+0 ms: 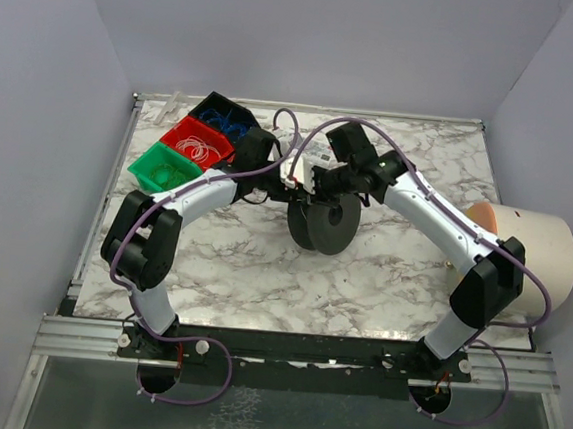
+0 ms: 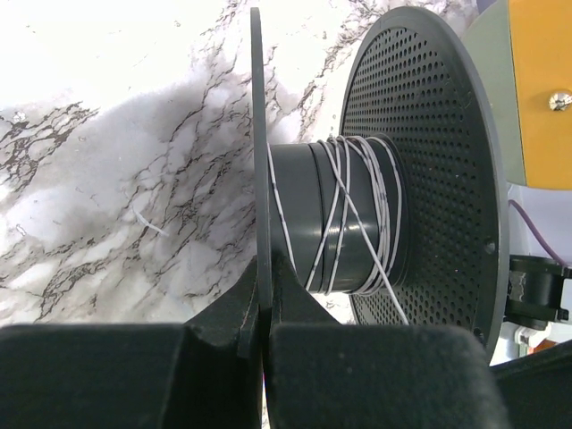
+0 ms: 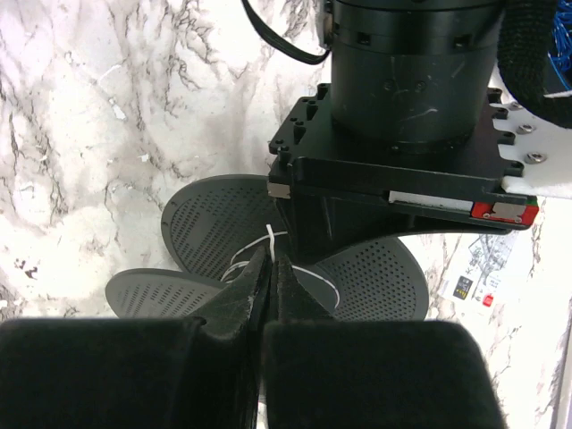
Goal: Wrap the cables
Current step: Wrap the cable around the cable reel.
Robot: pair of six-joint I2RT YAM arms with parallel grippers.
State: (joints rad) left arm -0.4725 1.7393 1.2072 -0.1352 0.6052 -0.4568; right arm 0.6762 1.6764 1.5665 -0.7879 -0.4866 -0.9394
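matt black perforated plastic spool [image 2: 429, 161], smooth thin pale cable [image 2: 336, 206], smooth marble-look table [image 2: 89, 197]

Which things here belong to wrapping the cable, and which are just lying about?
Job: spool; cable, wound on it; left gripper, shut on the spool; right gripper, shut on the cable.
Lying about: green bin; red bin; black bin; cylinder; leaflet.

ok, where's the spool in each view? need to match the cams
Top external: spool mid-table, between the two arms' wrists.
Left wrist: centre to right, near flange edge-on, hub wound with pale cable.
Right wrist: lower centre, only its perforated flanges showing.
Shared landmark: marble tabletop.
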